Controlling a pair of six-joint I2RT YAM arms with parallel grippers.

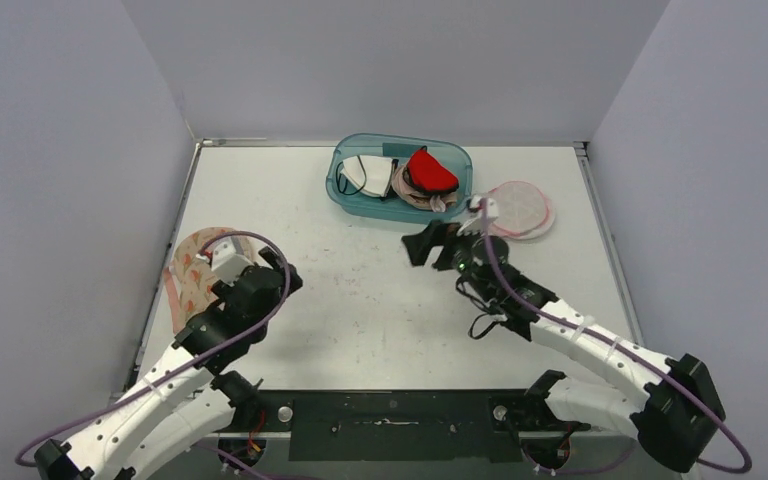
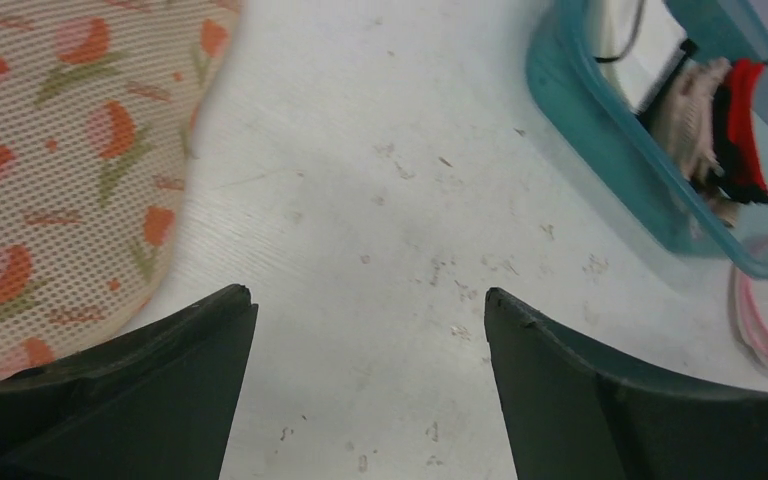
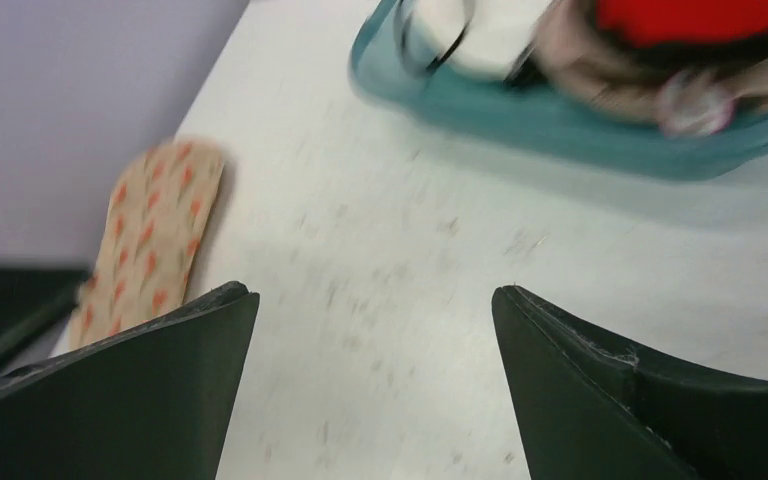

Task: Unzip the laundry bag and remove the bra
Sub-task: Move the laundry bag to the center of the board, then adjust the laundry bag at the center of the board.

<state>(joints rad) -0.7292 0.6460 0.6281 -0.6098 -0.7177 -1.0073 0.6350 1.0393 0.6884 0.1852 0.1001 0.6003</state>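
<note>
A floral mesh laundry bag (image 1: 193, 268) lies flat at the table's left edge, and shows too in the left wrist view (image 2: 60, 170) and the right wrist view (image 3: 155, 225). A second, pink laundry bag (image 1: 522, 208) lies at the right of a teal bin (image 1: 348, 200). In the bin a red bra (image 1: 430, 170) lies on top of a beige one, with a white bra (image 1: 365, 176) beside them. My left gripper (image 1: 282, 268) (image 2: 368, 295) is open over bare table just right of the floral bag. My right gripper (image 1: 426, 246) (image 3: 375, 290) is open and empty in front of the bin.
Grey walls close in the table on the left, back and right. The teal bin (image 2: 600, 130) (image 3: 560, 120) stands at the back centre. The table top (image 1: 370, 300) between the two arms is scuffed.
</note>
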